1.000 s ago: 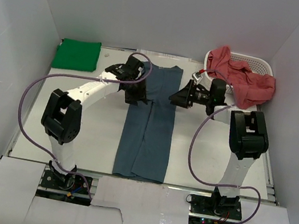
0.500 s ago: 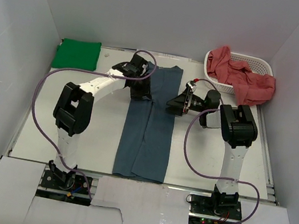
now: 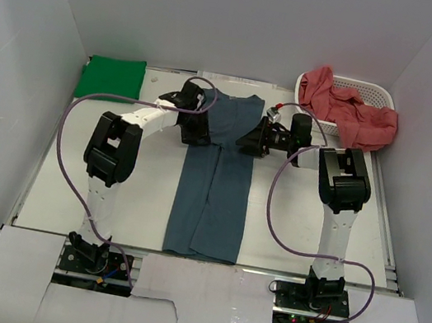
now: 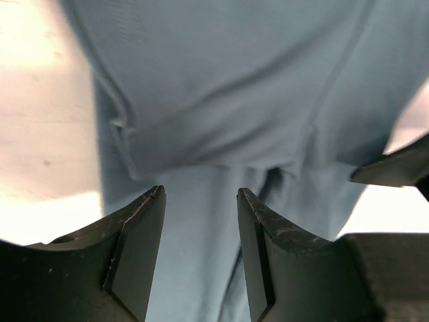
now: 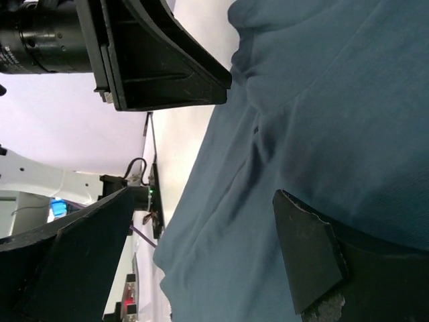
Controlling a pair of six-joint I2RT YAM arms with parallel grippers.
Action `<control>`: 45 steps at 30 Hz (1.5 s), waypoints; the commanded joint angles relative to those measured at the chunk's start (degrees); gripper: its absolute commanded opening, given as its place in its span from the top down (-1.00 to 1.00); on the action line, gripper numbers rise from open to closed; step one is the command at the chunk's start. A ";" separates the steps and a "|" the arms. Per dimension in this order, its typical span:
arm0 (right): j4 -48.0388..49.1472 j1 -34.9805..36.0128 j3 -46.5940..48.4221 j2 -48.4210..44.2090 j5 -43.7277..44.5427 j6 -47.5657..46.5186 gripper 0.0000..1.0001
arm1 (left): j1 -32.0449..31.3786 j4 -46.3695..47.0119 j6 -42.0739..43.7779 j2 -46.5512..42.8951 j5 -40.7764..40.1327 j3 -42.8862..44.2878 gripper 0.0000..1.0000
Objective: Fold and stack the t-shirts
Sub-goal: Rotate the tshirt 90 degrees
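Observation:
The slate blue t-shirt (image 3: 213,203) lies in the middle of the table as a long narrow strip, folded lengthwise. My left gripper (image 3: 199,131) stands at the strip's left edge near its far end. My right gripper (image 3: 249,140) faces it at the right edge. In the left wrist view the left gripper (image 4: 200,194) is open, with blue cloth (image 4: 221,87) lying under the gap. In the right wrist view the right gripper (image 5: 204,194) is wide open over the same cloth (image 5: 322,100). A folded green t-shirt (image 3: 112,79) lies at the far left. Salmon red t-shirts (image 3: 354,115) spill from the basket.
A white perforated basket (image 3: 372,92) stands at the far right corner. White walls close in the table on three sides. Purple cables loop from both arms over the table. The left gripper's body (image 5: 154,60) shows close ahead in the right wrist view.
The right gripper has shifted slightly at the shirt's right edge and opened a little wider. The left gripper has shifted slightly at the left edge, and its arm's elbow has moved right.

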 commanded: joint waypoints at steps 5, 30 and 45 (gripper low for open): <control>-7.61 0.13 5.73 3.95 1.08 -5.48 -0.80 | 1.80 2.29 0.86 1.68 2.08 1.36 -0.16; -18.77 -1.36 31.90 19.51 2.67 -5.83 -0.80 | 6.64 -0.34 3.23 13.72 4.72 14.10 -0.15; -20.61 -3.12 35.80 12.49 -0.15 -6.00 -0.80 | 9.45 -7.01 3.85 7.32 10.61 25.33 -0.15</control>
